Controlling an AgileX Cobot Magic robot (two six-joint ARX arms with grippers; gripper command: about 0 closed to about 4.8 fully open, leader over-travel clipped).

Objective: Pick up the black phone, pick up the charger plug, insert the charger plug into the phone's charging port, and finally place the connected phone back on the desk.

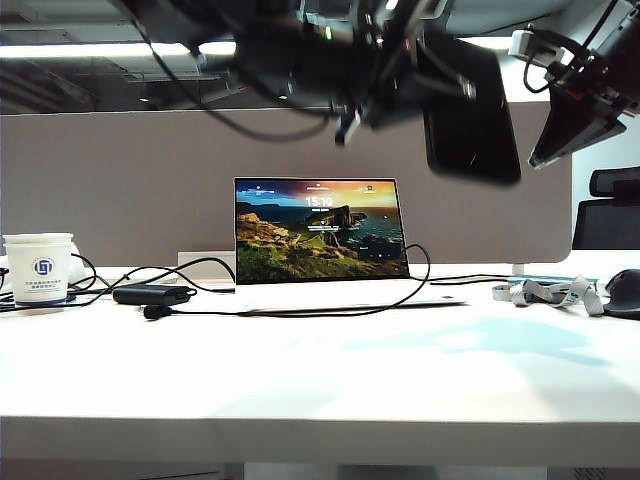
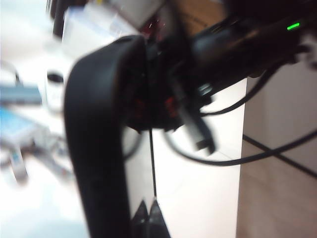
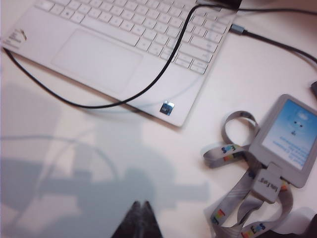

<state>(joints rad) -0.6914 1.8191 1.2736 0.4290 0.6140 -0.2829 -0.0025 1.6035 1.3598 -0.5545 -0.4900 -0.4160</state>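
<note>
bench [image 1: 330, 380] white, bare at front | laptop [image 1: 320, 232] w/ cable mid | up top: black phone [image 1: 470, 105] aloft by left end effector [image 2: 148, 210], tips closed on it | right end effector [image 3: 140, 210] pressed together, holds nothing, over bench nr lanyard badge [image 3: 287, 139]

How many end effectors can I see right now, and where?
2. The left end effector, closed on the raised black phone; the right end effector, shut, over the desk near the laptop.

Both arms hang high over the bench, dark and blurred. The left gripper [image 2: 148, 213] has its fingers closed on the black phone. The right gripper [image 3: 140, 218] has its fingers closed tip to tip, pointing down at the bench.
</note>
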